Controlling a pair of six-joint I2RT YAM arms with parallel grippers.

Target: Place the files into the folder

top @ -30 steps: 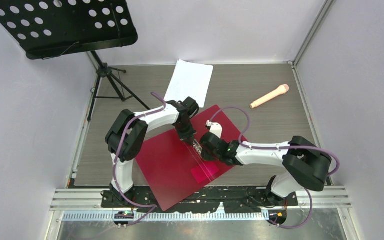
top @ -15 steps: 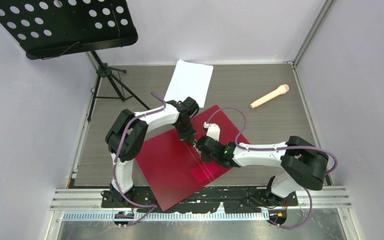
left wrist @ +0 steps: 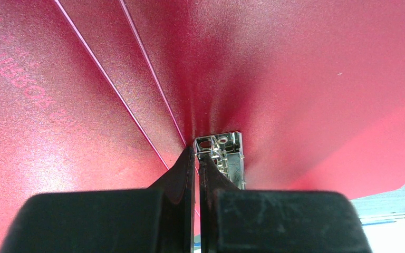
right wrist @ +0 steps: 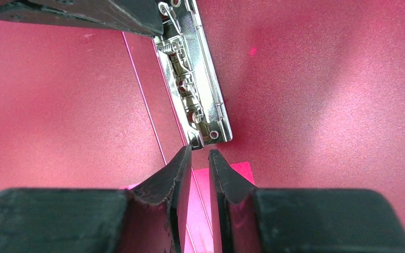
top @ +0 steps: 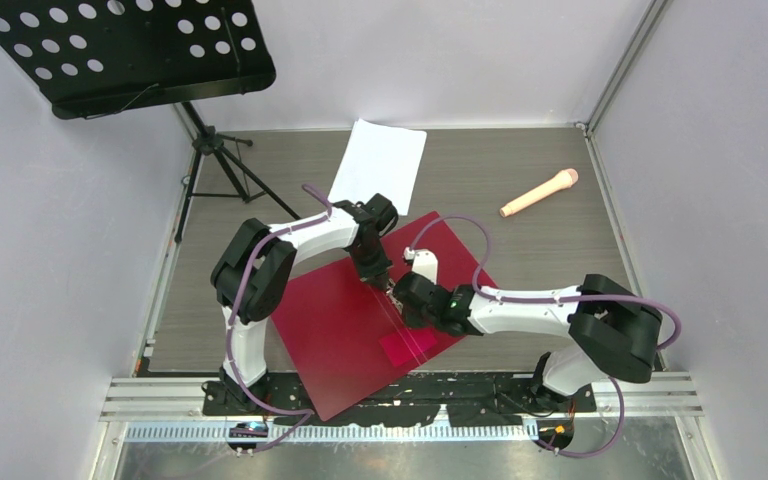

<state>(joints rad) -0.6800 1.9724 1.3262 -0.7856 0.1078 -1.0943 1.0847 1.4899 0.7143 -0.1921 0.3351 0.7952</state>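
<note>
The folder [top: 345, 330] lies open and flat on the table, dark red, with a metal clip [right wrist: 192, 89] along its spine and a pink patch [top: 407, 345] near its front edge. The files [top: 378, 163], white sheets, lie apart at the back of the table. My left gripper [top: 372, 277] is shut, its tips [left wrist: 198, 150] pressed down against the far end of the clip [left wrist: 227, 153]. My right gripper [right wrist: 199, 153] stands just short of the clip's near end, open by a narrow gap with nothing between its fingers; the pink patch [right wrist: 200, 195] shows through the gap.
A beige microphone [top: 540, 192] lies at the back right. A black perforated music stand [top: 120, 50] on a tripod [top: 215, 165] stands at the back left. Walls close the table on three sides, and the folder's front corner overhangs the near rail [top: 600, 395].
My right gripper has slid a little to the left, closer to the clip's near end. The left gripper, the folder and the files have not moved.
</note>
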